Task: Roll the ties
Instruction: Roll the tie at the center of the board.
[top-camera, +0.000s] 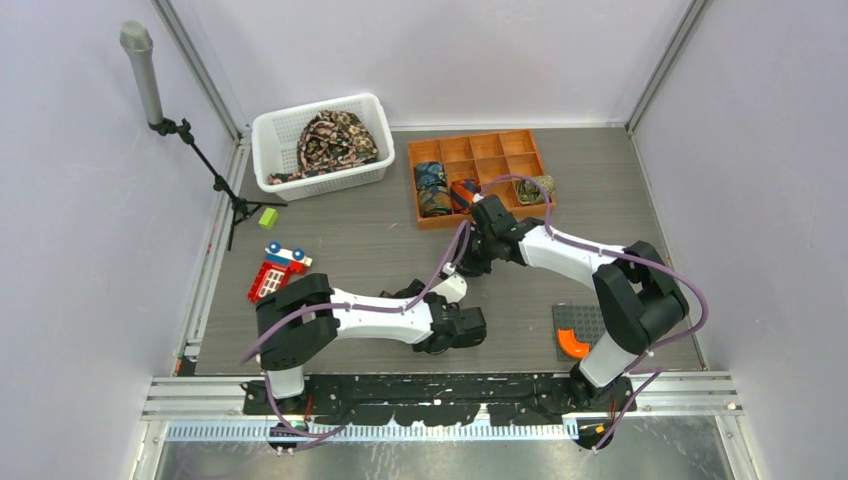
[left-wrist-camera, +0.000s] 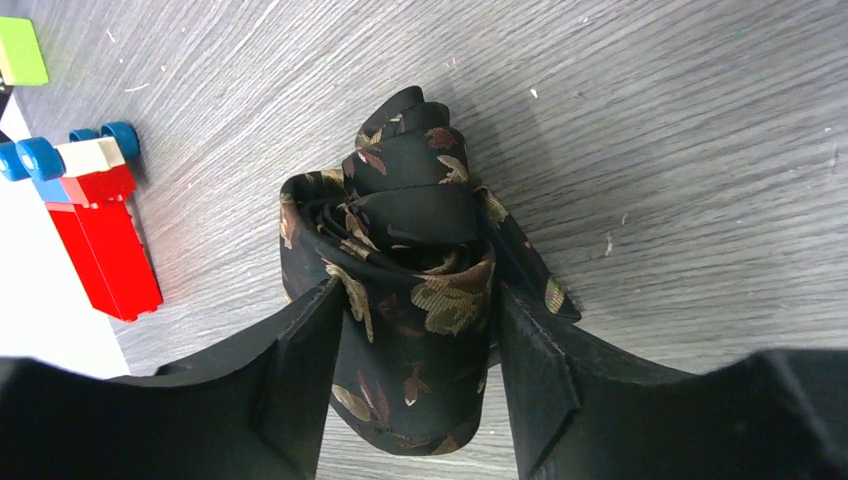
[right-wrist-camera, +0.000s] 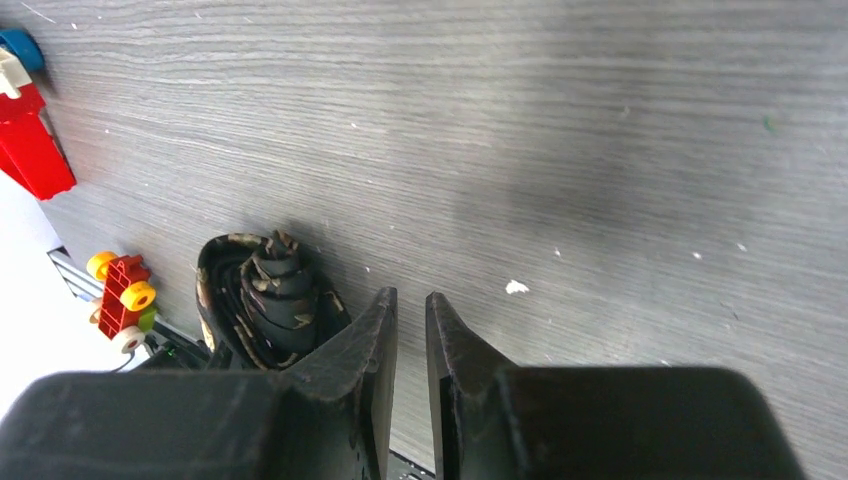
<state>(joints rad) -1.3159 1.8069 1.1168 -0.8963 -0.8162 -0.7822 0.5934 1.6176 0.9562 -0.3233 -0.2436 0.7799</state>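
A black tie with tan leaf print (left-wrist-camera: 410, 200) is wound into a compact roll and stands on the grey table. My left gripper (left-wrist-camera: 420, 290) is open around it, one finger on each side. In the top view the left gripper (top-camera: 418, 292) sits mid-table and its hand covers the roll. My right gripper (right-wrist-camera: 410, 295) is empty, its jaws nearly together with a thin gap, just right of the roll (right-wrist-camera: 265, 295). In the top view the right gripper (top-camera: 470, 260) sits just above the left hand. More ties lie piled in a white basket (top-camera: 320, 108).
An orange compartment tray (top-camera: 470, 150) at the back holds blue (top-camera: 431, 176), orange-red (top-camera: 462, 192) and olive (top-camera: 536, 188) rolls. A red toy-brick car (top-camera: 280, 270) and a green block (top-camera: 267, 216) lie left. A grey-and-orange plate (top-camera: 575, 335) lies right. A microphone stand (top-camera: 150, 80) stands far left.
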